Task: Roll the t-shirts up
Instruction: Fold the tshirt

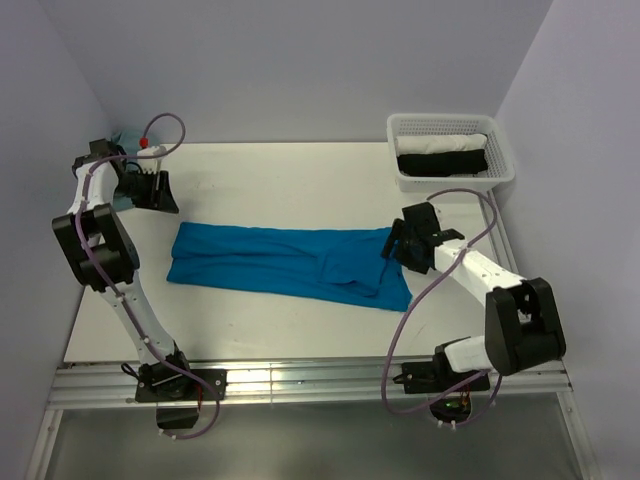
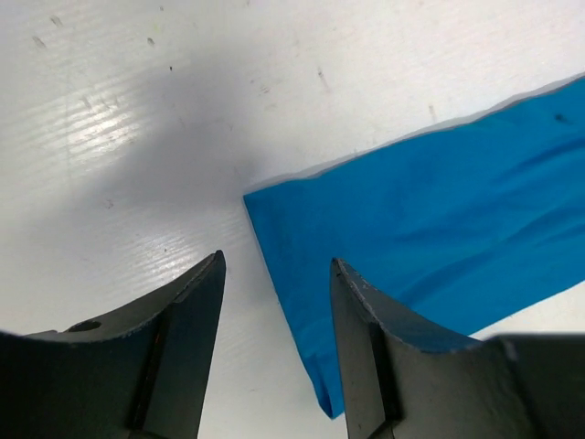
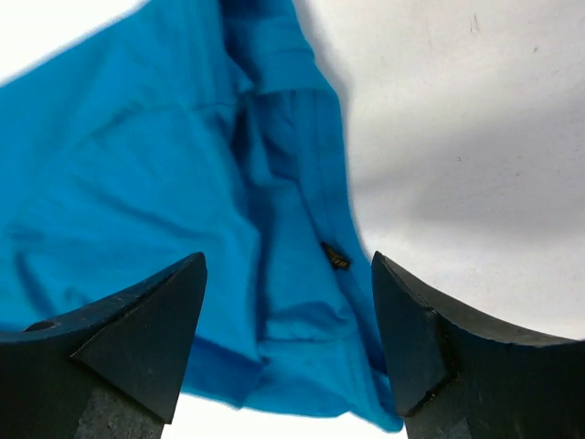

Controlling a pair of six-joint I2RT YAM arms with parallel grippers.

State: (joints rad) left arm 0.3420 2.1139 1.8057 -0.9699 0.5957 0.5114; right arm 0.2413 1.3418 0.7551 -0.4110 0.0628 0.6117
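Nearest you, your right fingers [image 3: 137,338] stand spread wide over the right end of the blue t-shirt [image 1: 280,258], which lies folded into a long strip across the bench [image 1: 300,180], nothing pinched. Farther back, your left fingers [image 2: 183,347] are spread too, empty, just beside the strip's left corner. Pinch only the top layer and the thin cloth may skew or bunch, giving a loose roll that springs open before the basket [image 1: 455,182] at the far right.

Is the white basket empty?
No, the basket holds a white roll and a black roll of cloth.
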